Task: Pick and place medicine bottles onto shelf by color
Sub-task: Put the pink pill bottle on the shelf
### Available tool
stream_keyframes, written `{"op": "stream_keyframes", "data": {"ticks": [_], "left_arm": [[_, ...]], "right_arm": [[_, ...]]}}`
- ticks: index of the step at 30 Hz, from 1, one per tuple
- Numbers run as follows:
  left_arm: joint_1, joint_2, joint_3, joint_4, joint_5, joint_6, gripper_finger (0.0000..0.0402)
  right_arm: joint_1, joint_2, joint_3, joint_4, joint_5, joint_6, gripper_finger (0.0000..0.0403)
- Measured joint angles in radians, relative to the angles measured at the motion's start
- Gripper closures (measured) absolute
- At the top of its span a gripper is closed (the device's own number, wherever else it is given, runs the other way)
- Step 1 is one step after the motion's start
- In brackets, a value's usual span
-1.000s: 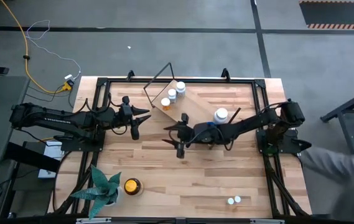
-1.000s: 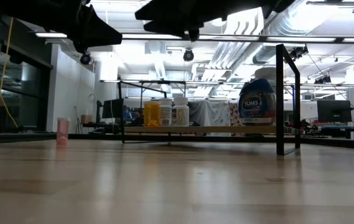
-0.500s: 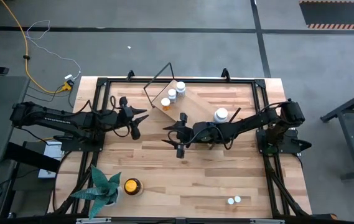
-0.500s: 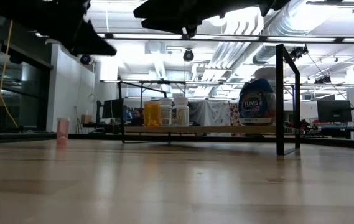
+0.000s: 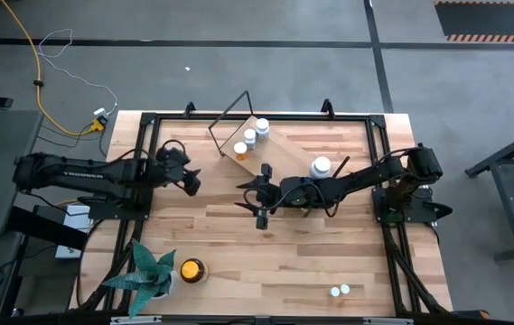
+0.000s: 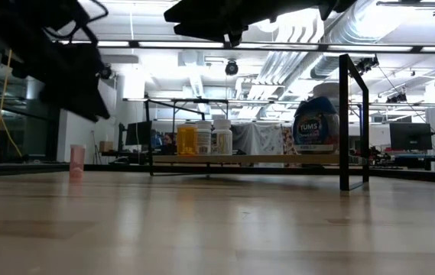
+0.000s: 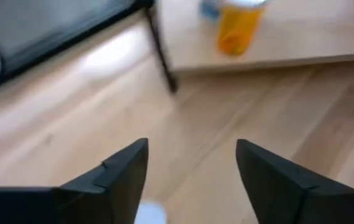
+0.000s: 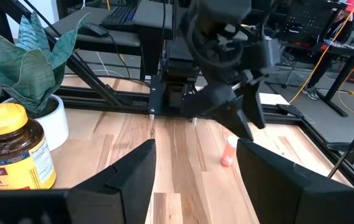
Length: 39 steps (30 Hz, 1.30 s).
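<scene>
From above, the shelf (image 5: 241, 137) lies turned at an angle near the far edge of the table (image 5: 329, 262), with three small bottles on its board: two white ones (image 5: 262, 126) and an orange bottle (image 5: 240, 150) beside them. A bigger blue bottle with a white cap (image 5: 320, 166) stands on the right end of the shelf board, close beside the right arm. An amber bottle with a yellow cap (image 5: 191, 269) stands near the front left corner, just beside the green plant (image 5: 148, 269), and two tiny white caps (image 5: 339, 291) are seen at the front right. The left gripper (image 5: 187, 181) is over the left part of the table, not far from the shelf; its wrist view shows the two fingers (image 7: 124, 177) apart with nothing between them, the orange bottle (image 7: 237, 25) on the shelf board ahead, and a pale round thing, too unclear to name, partly hidden below the fingers. The right gripper (image 5: 258, 200) hangs over the middle of the table, fingers spread and empty; its wrist view shows a small pink-orange bottle (image 8: 228, 152) standing on the wood under the other arm, and the amber bottle's label (image 8: 12, 155). The low view shows the label on the blue bottle (image 6: 316, 126) and the shelf's dark wire frame (image 6: 353, 118).
</scene>
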Motion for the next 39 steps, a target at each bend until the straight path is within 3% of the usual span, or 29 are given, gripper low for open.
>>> {"op": "stream_keyframes", "data": {"ticks": [9, 26, 39], "left_arm": [[0.082, 0.024, 0.0, -0.198, 0.05, -0.212, 0.0151], [0.094, 0.175, 0.0, -0.115, 0.099, -0.191, 0.0151], [0.093, 0.194, 0.0, -0.108, 0.144, -0.164, 0.0151]], "right_arm": [[0.0, 0.0, 0.0, 0.0, 0.0, -0.006, 0.0187], [0.0, 0.0, 0.0, 0.001, 0.0, -0.005, 0.0187], [0.0, 0.0, 0.0, 0.001, 0.0, -0.005, 0.0187]]}}
